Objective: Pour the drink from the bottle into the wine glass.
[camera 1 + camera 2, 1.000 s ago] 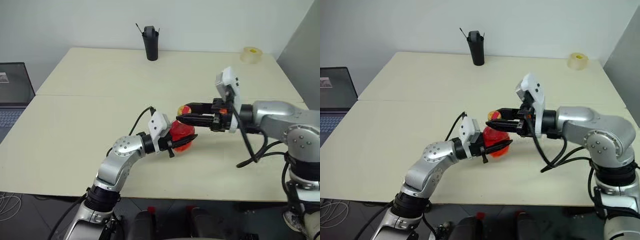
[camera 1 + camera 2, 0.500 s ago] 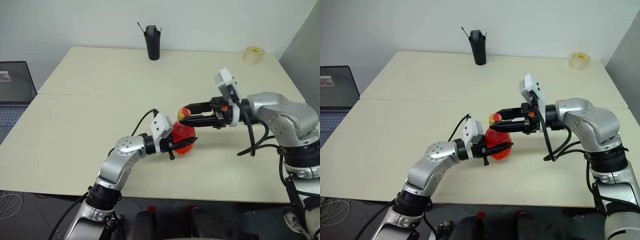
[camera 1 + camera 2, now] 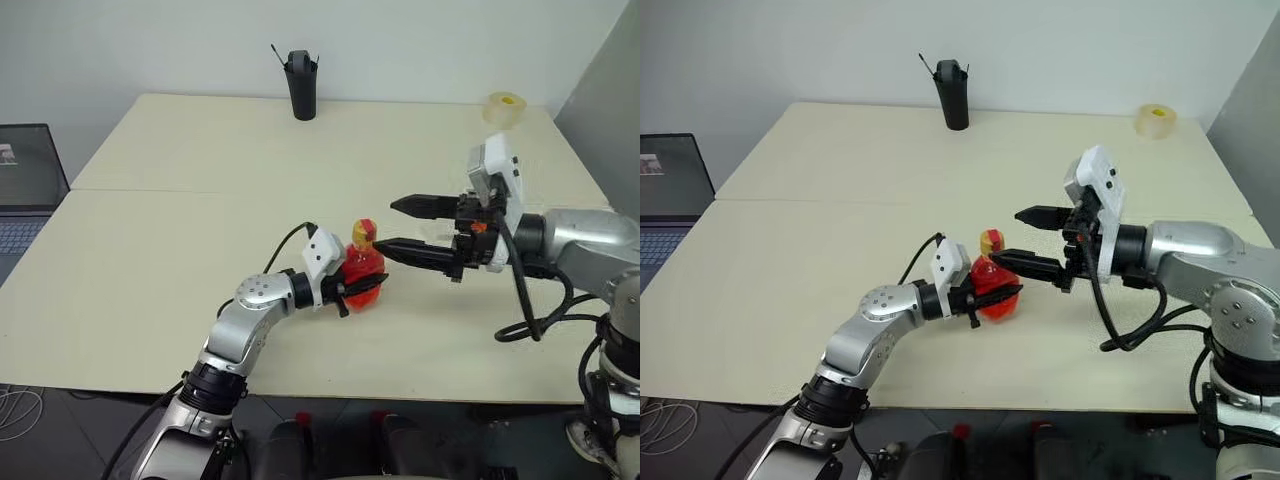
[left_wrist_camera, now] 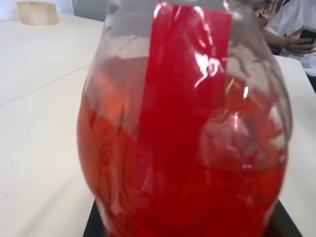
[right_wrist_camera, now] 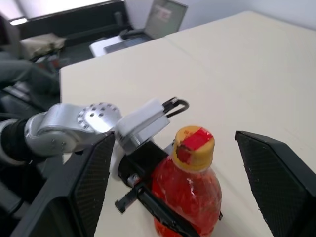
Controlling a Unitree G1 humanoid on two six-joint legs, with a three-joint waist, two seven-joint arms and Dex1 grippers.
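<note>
Left eye view: left gripper (image 3: 352, 287) is clamped on the round belly of the bottle (image 3: 365, 271), which is held upright above the table (image 3: 150, 250) near the front middle, cap (image 3: 364, 230) on, drink (image 4: 187, 187) filling most of the body. Right gripper (image 3: 398, 225) has its fingers spread wide, holding nothing, tips just beside the cap at neck height (one finger above, one level with the neck). Step in hand looks like uncapping: the right should centre its fingers around the cap before closing, grip the cap alone and not the neck, while the left holds the body firm and vertical so nothing spills when it comes loose. I can't spot a wine glass on the table. Surface is pale cream, two tabletops butted together, matte. Black cup (image 3: 300, 85) at the far edge, tape roll (image 3: 504, 108) at the far right corner, laptop (image 3: 25, 180) off the left side, plain white wall behind.
</note>
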